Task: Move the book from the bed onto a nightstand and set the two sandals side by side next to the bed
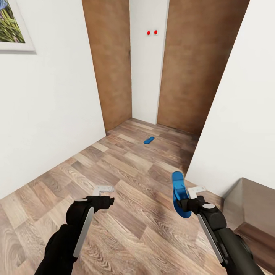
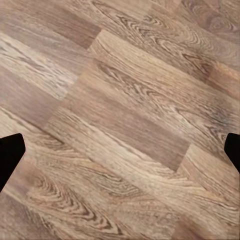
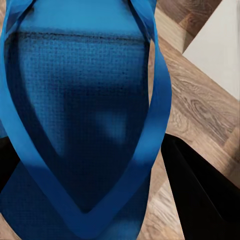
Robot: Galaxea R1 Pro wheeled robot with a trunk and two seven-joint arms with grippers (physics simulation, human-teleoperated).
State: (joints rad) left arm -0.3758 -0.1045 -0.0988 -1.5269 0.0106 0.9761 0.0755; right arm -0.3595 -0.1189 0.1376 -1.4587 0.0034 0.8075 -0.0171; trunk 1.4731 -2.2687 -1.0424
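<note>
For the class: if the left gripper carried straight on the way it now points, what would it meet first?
Most likely the wood-plank floor: the left wrist view, looking along the left gripper, shows bare planks between its fingertips. How far off the floor lies cannot be judged.

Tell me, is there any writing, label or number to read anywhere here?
None can be read. The bright blue flip-flop sandal held in the right gripper, the second blue sandal on the wood-plank floor and the framed picture carry no lettering.

Black jointed arms, pale grey side strips, white wrist brackets
</note>
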